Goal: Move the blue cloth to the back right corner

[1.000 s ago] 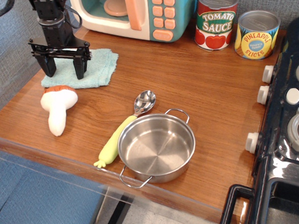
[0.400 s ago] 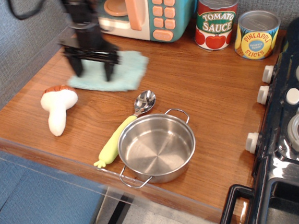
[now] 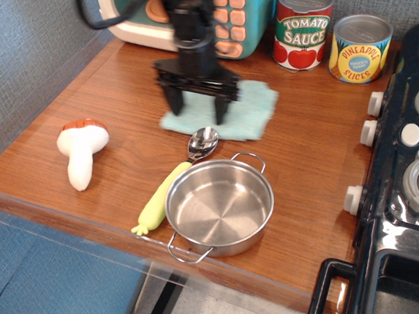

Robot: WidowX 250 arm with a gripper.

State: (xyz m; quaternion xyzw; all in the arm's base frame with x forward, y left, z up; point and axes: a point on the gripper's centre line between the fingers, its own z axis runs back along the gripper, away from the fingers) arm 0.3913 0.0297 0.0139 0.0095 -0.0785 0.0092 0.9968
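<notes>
The blue cloth (image 3: 251,107) lies flat on the wooden counter in front of the toy microwave, near the middle of the back. My gripper (image 3: 196,105) stands upright over the cloth's left half. Its two black fingers (image 3: 171,100) are spread wide and their tips rest on the fabric. The back right corner (image 3: 319,88) is bare reddish-brown wood below the two cans and left of the stove. The cloth's right edge is a short way left of it.
The teal-and-cream toy microwave (image 3: 244,7) stands at the back. A tomato sauce can (image 3: 302,27) and a pineapple can (image 3: 361,48) stand at the back right. The black toy stove (image 3: 409,169) fills the right side. A steel pot (image 3: 220,207), a yellow-handled spoon (image 3: 202,141) and a toy mushroom (image 3: 80,150) lie in front.
My gripper has moved right along the back of the counter, and the blue cloth has slid with it from the back left to in front of the microwave's buttons.
</notes>
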